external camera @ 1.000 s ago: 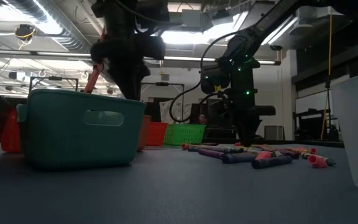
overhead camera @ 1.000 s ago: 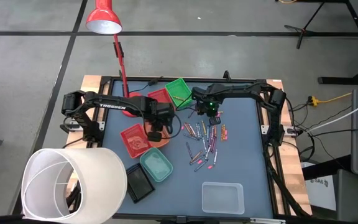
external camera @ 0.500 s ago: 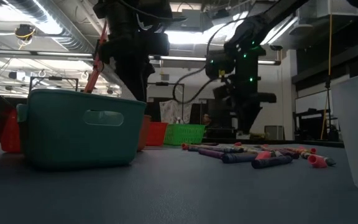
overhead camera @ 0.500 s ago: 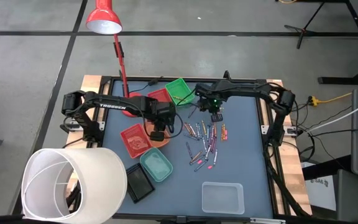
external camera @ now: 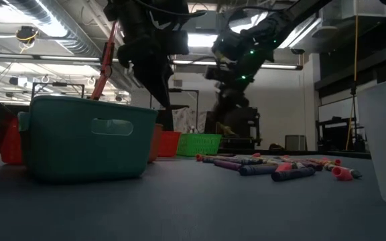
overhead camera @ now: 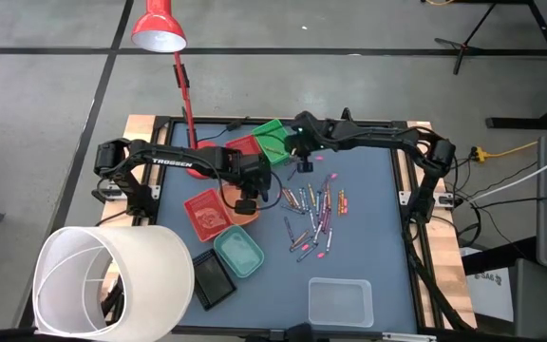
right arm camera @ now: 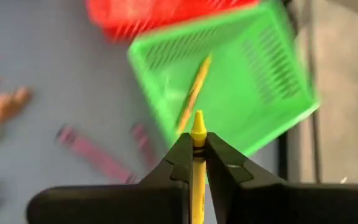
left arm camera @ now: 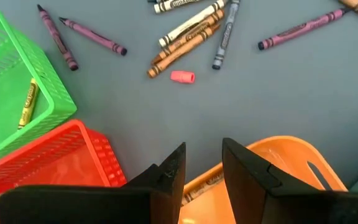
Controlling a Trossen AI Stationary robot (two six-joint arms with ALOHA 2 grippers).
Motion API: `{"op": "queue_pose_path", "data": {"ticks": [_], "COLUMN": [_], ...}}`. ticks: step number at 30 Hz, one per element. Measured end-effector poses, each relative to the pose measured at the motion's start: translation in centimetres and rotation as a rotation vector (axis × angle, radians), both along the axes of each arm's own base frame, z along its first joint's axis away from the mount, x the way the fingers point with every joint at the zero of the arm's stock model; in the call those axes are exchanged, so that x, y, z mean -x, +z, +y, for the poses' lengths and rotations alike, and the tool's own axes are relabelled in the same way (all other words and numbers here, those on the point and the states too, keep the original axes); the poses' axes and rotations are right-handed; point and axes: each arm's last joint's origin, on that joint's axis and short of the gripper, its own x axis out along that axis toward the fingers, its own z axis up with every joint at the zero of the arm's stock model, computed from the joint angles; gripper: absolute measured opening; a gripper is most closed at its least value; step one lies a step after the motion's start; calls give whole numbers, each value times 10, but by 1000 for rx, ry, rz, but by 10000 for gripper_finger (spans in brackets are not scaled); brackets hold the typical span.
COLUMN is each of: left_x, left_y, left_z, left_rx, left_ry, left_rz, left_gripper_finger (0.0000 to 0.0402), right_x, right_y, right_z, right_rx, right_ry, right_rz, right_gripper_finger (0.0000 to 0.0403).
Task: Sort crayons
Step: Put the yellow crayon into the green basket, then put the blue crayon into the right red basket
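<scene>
Right end effector (right arm camera: pixel 197 163) around yellow crayon (right arm camera: pixel 197 140)

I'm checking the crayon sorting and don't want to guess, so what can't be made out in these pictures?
- High view: the white lampshade covers that table corner.
- Right wrist view: the lower part of the yellow crayon is hidden between the right gripper jaws.
- Low view: the teal tray walls hide its contents.
- Left wrist view: the orange tray is cut off by the edge.

Industrial lab hall: exposed ceiling ducts (external camera: pixel 52 33), bare concrete floor (overhead camera: pixel 46 95), tripod stand (overhead camera: pixel 487 28).
</scene>
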Motion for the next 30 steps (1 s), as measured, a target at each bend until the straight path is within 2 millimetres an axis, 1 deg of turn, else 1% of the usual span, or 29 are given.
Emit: {"op": "queue_pose_path", "data": {"ticks": [4, 9, 14, 20, 23, 30], "left_x": [-2, -5, -6, -7, -7, -8], "left_y": [1, 2, 4, 4, 4, 5], "left_z": [0, 1, 1, 1, 1, 1], "left_rx": [-3, -7, -10, -11, -12, -13], "left_ry": [0, 0, 0, 0, 0, -1], "left_rz": [-19, -55, -76, -87, -88, -96], "left_gripper_finger": [88, 88, 88, 88, 88, 88], "right_x": [-7, -12, -15, -16, -16, -16], "right_y": [7, 13, 16, 17, 17, 17], "right_z": [-3, -4, -5, -5, -5, -5], "right_rx": [36, 41, 52, 51, 51, 51], "right_ry": [9, 41, 50, 57, 57, 57], "right_rz": [-103, -188, -230, -242, -242, -242], "right_gripper_finger": [27, 28, 28, 32, 50, 110]}}
